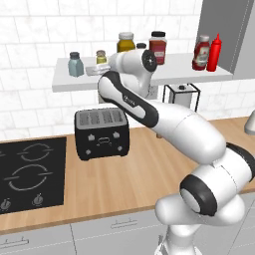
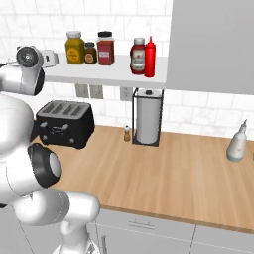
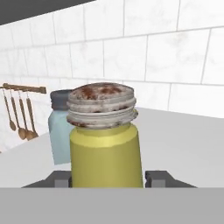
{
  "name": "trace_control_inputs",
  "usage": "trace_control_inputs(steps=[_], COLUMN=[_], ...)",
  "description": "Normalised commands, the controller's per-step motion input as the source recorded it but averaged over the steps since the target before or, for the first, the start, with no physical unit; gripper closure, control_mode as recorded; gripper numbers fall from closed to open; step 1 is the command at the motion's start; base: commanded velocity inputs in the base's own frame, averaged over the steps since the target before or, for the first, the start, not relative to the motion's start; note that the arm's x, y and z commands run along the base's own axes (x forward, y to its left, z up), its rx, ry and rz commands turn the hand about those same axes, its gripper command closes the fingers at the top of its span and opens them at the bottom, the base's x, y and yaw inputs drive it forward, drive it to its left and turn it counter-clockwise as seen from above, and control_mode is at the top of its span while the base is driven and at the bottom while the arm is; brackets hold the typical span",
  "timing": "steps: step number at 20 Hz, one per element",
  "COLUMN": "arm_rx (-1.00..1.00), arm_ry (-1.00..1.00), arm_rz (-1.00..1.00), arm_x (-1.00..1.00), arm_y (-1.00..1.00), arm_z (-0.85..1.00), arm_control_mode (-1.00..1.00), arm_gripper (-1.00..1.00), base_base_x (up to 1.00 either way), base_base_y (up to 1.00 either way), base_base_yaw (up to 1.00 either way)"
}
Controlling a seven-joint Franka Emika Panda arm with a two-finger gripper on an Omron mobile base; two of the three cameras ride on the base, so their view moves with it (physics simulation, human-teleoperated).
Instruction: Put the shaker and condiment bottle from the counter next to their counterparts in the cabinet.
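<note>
The shaker (image 3: 105, 140) stands upright on the white cabinet shelf (image 1: 149, 77), near its left end, just beside the pale blue-grey shaker (image 1: 75, 64). The gripper (image 3: 107, 178) has one finger on each side of it; whether they touch its sides I cannot tell. The condiment bottle (image 1: 201, 53) stands near the right end beside the red squeeze bottle (image 1: 214, 53); its label seems too small to read.

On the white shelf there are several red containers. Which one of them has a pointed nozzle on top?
The tall slim all-red squeeze bottle, rightmost on the shelf. The stout red bottle beside it has a white cap and label band; the red-filled jar has a flat black lid.
</note>
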Motion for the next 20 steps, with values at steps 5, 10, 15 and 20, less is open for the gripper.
trace_control_inputs(steps=[5,10,15,20], arm_rx=[0.0,0.0,0.02,0.03], arm_ry=[-0.01,-0.02,0.04,0.09], arm_rz=[-0.03,-0.04,-0.06,-0.07], arm_x=[0.02,0.04,-0.39,-0.92], arm_y=[0.0,0.0,-0.02,-0.13], arm_z=[0.0,0.0,0.06,0.18], arm_control_mode=[-1.0,-1.0,-1.0,-1.0], arm_gripper=[-1.0,-1.0,-1.0,-1.0], base_base_x=[0.0,0.0,0.0,0.0], base_base_y=[0.0,0.0,0.0,0.0], base_base_yaw=[0.0,0.0,0.0,0.0])
